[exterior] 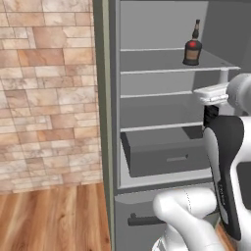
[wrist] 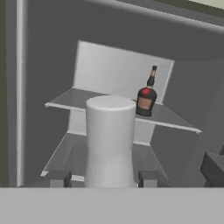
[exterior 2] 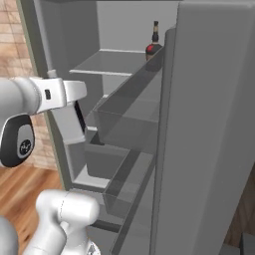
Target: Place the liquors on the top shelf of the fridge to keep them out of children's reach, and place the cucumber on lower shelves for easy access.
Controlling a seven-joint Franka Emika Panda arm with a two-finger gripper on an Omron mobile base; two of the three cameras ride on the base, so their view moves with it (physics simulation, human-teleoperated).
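Observation:
The fridge (exterior: 105, 98) stands open in front of me. A squat dark red-brown liquor bottle (exterior: 192, 49) (wrist: 146, 99) with a black neck stands upright at the right of the top shelf (exterior: 152, 71) (wrist: 74, 98). My gripper (wrist: 105, 180) (exterior 2: 74, 122) is shut on the tall clear-white liquor bottle (wrist: 109, 140) (exterior 2: 67, 127), which stands upright between the fingertips (wrist: 68, 179). It hovers in front of the fridge opening, below the level of the top shelf. One lower shelf sits under the top one. The cucumber is out of view.
A boxy grey drawer (exterior: 166, 154) fills the bottom of the compartment. The open fridge door (exterior 2: 209, 124) with its narrow trays (exterior 2: 129, 94) stands close on the right. A brick wall (exterior: 49, 93) and wooden floor (exterior: 54, 215) lie to the left.

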